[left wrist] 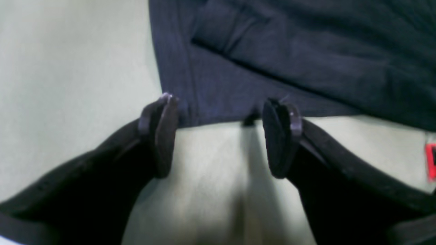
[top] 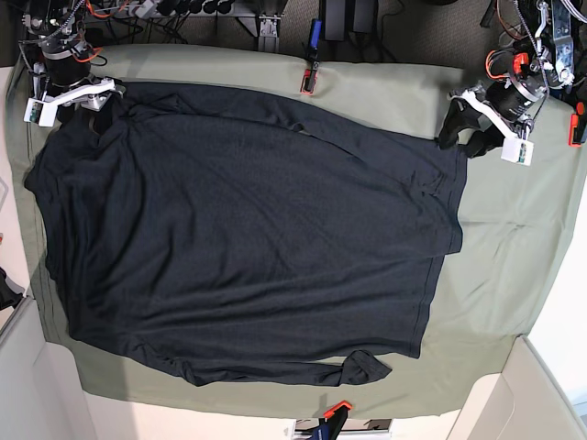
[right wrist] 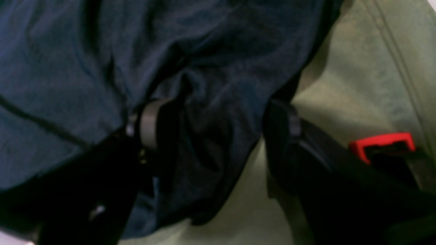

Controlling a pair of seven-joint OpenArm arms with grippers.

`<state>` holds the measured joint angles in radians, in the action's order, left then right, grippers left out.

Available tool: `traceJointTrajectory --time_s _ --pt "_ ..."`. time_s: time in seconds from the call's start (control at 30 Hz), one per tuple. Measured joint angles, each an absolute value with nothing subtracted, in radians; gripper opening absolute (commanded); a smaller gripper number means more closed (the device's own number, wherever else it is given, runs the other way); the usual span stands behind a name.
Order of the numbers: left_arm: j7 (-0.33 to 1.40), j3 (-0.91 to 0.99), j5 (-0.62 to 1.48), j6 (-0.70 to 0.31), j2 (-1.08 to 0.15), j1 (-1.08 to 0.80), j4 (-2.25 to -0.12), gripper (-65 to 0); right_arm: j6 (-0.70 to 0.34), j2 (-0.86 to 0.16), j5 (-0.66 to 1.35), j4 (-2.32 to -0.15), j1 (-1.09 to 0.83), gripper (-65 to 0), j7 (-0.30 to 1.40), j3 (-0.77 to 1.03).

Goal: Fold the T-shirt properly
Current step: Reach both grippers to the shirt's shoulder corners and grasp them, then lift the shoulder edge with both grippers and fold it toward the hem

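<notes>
We have the T-shirt spread wide over the sage-green table cloth, covering most of it, with a sleeve end curled up near the front edge. Our left gripper sits at the shirt's far corner on the base view's right, jaws spread wide on either side of the stitched hem — nothing is between them yet, only bare cloth below the fabric's edge. We judge it is lined up there to pinch that corner for a fold. Our right gripper is at the opposite far corner, and dark knit bunches between its jaws; the fingers look apart rather than clamped, so we read it as wide with fabric lying loosely in the gap. Red clamps pin the table cloth at its edges, presumably to stop it sliding. We find no readable brand, label or writing anywhere — the shirt is plain.
</notes>
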<state>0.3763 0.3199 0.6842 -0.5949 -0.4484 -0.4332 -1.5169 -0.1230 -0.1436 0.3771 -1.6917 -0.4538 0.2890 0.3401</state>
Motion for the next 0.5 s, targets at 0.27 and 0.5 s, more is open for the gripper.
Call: traceJointTrajectory --time_s 0.27,0.5 --pt "0.369 0.297 0.630 -0.550 -0.452 -0.382 -1.484 -22.7 -0.123 -0.144 0.377 -1.691 -0.454 -25.4 0.289 0.340" --pt "0.342 0.187 0.635 -0.546 -0.446 -0.376 -1.486 -22.7 -0.123 -0.144 0.377 -1.691 -0.454 -25.4 0.289 0.340"
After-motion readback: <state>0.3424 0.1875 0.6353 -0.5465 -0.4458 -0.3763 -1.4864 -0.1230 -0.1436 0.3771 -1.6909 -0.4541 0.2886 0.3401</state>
